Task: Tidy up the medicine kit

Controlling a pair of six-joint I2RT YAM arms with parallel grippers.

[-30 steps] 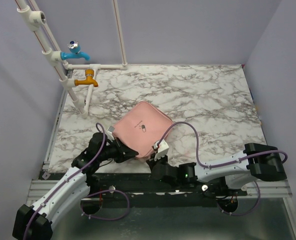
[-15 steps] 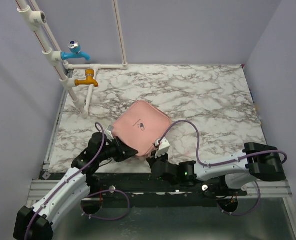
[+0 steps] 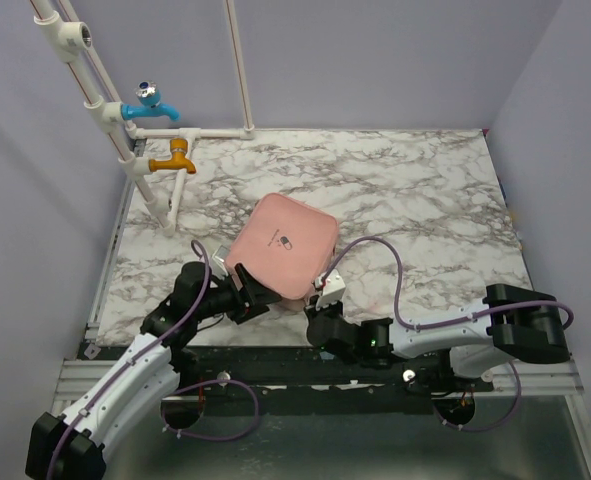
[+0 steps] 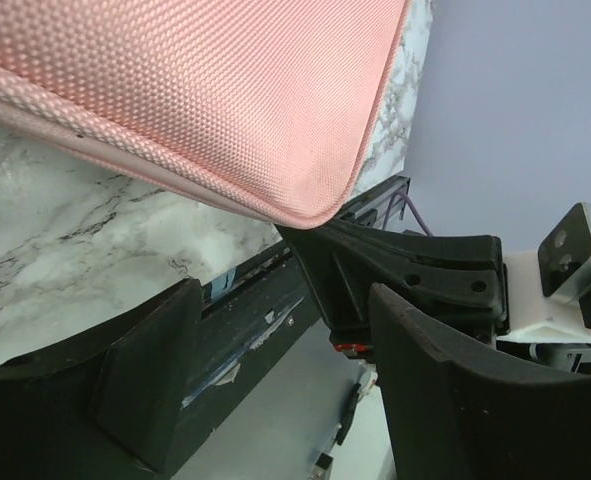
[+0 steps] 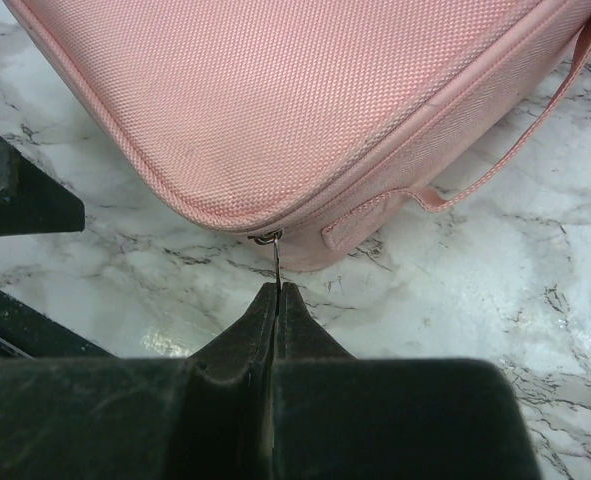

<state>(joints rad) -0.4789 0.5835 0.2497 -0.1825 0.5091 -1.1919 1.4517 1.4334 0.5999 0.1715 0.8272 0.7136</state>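
The medicine kit (image 3: 280, 248) lies shut on the table (image 3: 425, 190), so probably only zipping remains: the right tool (image 5: 277, 300) pinches the zipper pull (image 5: 275, 262), while the left tool (image 4: 275, 335) stands wide.

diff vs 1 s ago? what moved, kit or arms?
The medicine kit turned slightly counter-clockwise in the top view, its near corner swinging rightward. The right tool, shut on the zipper pull, shifted right with it. Nothing was visibly taken or let go. The left tool has opened at the kit's near-left edge, and the blue tap is unchanged.
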